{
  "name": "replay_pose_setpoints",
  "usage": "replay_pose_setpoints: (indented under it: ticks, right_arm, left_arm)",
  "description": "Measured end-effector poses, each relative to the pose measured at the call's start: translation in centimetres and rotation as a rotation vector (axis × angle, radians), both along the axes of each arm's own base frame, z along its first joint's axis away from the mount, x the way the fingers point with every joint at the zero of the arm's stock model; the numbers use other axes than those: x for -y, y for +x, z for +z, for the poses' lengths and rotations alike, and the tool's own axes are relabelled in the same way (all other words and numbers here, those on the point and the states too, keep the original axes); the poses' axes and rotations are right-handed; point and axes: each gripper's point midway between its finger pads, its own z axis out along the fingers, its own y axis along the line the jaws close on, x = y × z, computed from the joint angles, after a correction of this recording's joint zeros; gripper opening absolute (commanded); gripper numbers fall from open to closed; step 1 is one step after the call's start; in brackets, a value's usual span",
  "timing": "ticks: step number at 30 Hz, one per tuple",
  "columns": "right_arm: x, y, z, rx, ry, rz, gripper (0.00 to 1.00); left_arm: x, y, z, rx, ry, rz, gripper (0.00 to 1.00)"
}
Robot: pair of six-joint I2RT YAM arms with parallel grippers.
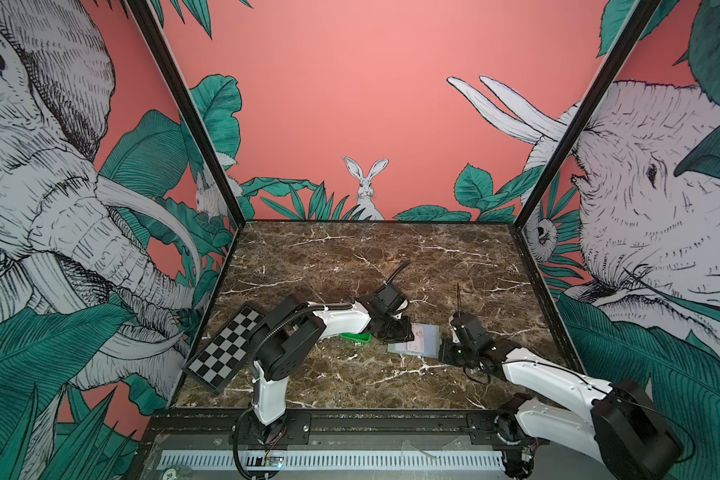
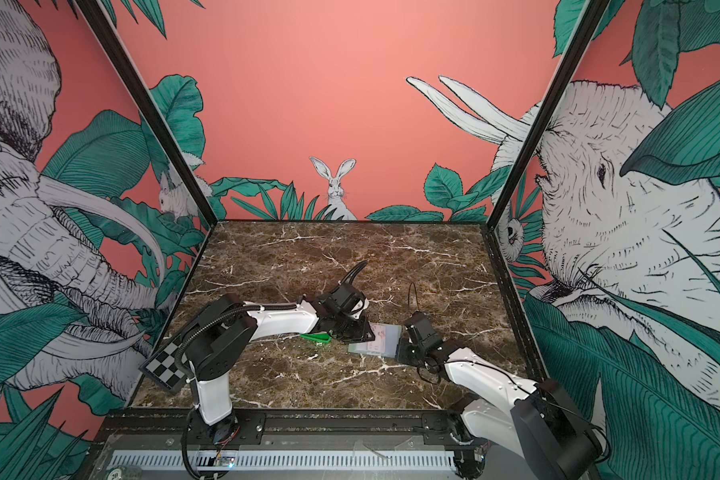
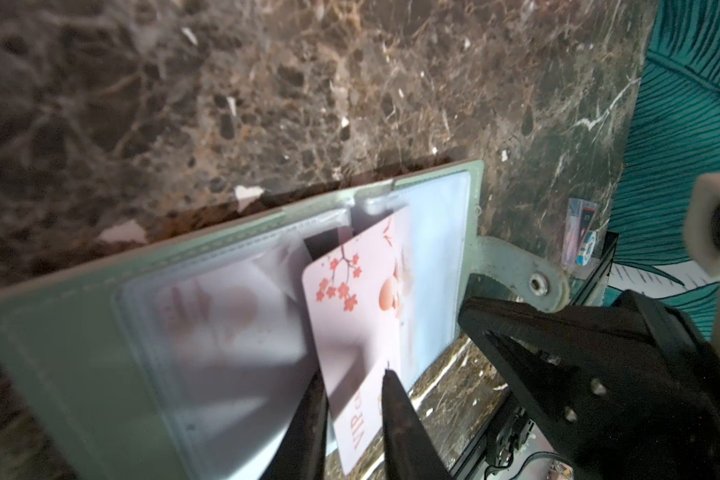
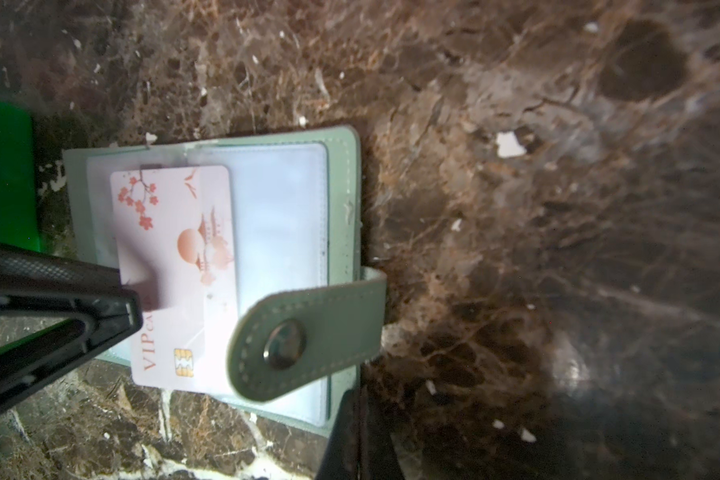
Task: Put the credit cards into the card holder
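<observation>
— One card (image 4: 163, 249) half inside the holder's (image 4: 341, 174) sleeve (image 4: 283, 216), lying between the slightly parted jaws of the left gripper (image 3: 354, 374). Gripped or loose, can't tell. Risk?
— Right gripper (image 1: 443, 352), closed and empty, rests on the holder's corner. Let go early and the card could skew and jam.

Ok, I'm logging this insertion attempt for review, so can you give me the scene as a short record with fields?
card holder: open flat on the marble table, snap tab toward the right gripper
card: pink VIP card, one edge under a clear sleeve, most of it outside
left gripper: jaws slightly apart over the card
right gripper: shut, at the holder's tab-side edge
green tray: beside the holder, left arm's side
</observation>
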Motion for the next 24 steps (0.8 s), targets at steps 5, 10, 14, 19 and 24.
replay_pose_setpoints:
  ticks: [5, 10, 14, 19, 24]
  right_arm:
    - [0.0, 0.0, 0.0, 0.0, 0.0, 0.0, 0.02]
    - [0.0, 0.0, 0.0, -0.001, 0.0, 0.0, 0.03]
    - [0.0, 0.0, 0.0, -0.001, 0.0, 0.0, 0.03]
    - [0.0, 0.0, 0.0, -0.001, 0.0, 0.0, 0.03]
    - [0.0, 0.0, 0.0, 0.0, 0.0, 0.0, 0.02]
  left_arm:
    - [0.5, 0.3, 0.4, 0.005, -0.015, -0.001, 0.26]
    - [0.9, 0.5, 0.4, 0.005, -0.023, -0.002, 0.26]
    - [1.1, 0.4, 0.1, 0.003, -0.025, -0.006, 0.26]
    - [1.6, 0.2, 0.2, 0.002, -0.031, -0.014, 0.26]
    - [2.1, 0.0, 0.2, 0.0, -0.034, -0.022, 0.26]
